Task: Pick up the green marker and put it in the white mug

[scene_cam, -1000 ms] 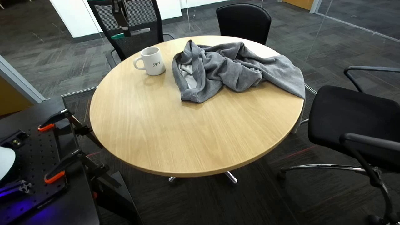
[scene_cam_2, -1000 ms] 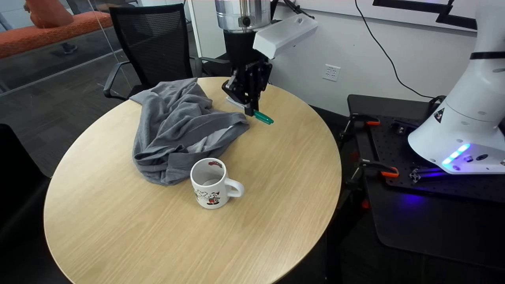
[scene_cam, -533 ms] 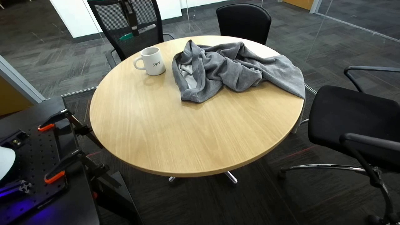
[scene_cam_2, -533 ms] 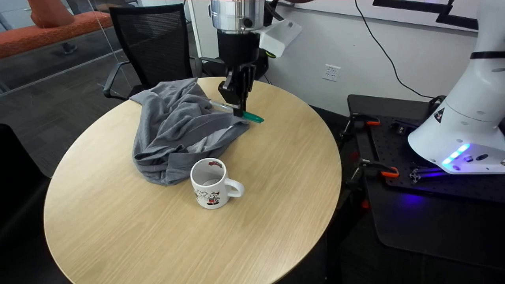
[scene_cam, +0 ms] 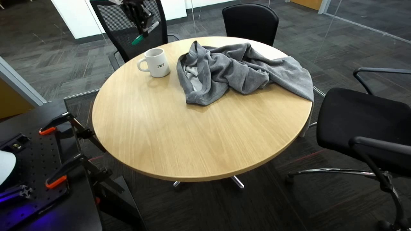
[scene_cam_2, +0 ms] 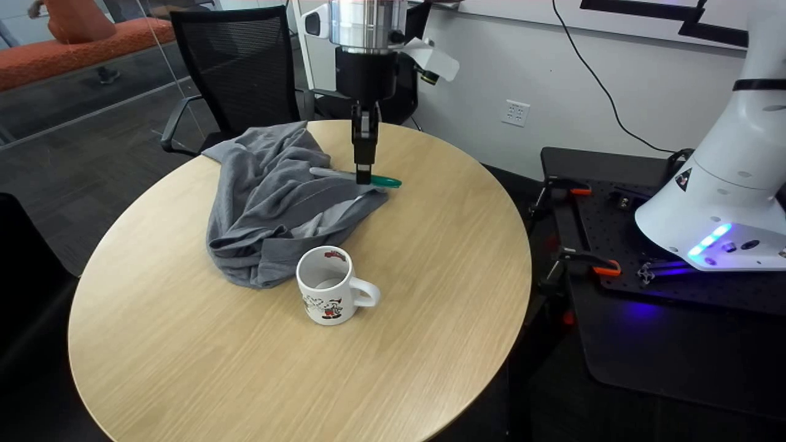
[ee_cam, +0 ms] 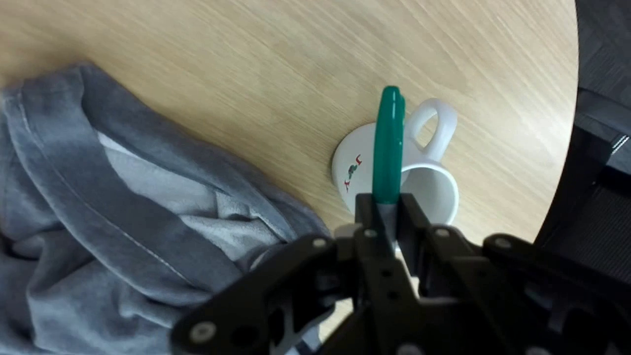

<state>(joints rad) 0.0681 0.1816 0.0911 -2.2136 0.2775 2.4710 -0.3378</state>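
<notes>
The green marker (ee_cam: 388, 148) is in the air above the round wooden table (scene_cam_2: 430, 344), caught between the fingers (ee_cam: 365, 213) of the gripper (scene_cam_2: 363, 177), which is clenched on the pale barrel right beside the green cap. In both exterior views the marker slants, the green end lower than the pale end. In the wrist view it passes in front of the white mug (ee_cam: 357, 153) and hides part of it. The mug stands upright on the table, apart from the marker; in an exterior view it is near the far left edge of the table, its handle (scene_cam: 139, 65) turned toward that edge and the word JOY on its side. Just beside the mug lies a rumpled grey cloth (scene_cam: 237, 69), a paler lining showing in its folds; in that view it reaches the right edge of the table and hangs over it. There too, a mesh-backed chair (scene_cam: 118, 33) stands beyond the far left edge, a solid-backed chair (scene_cam: 250, 24) beyond the far edge and an armchair (scene_cam: 366, 125) off the right edge. In an exterior view, past the right edge, the white robot base (scene_cam_2: 724, 190) stands on a black side table (scene_cam_2: 663, 368), and a power outlet (scene_cam_2: 516, 113) shows beyond the far right edge.
</notes>
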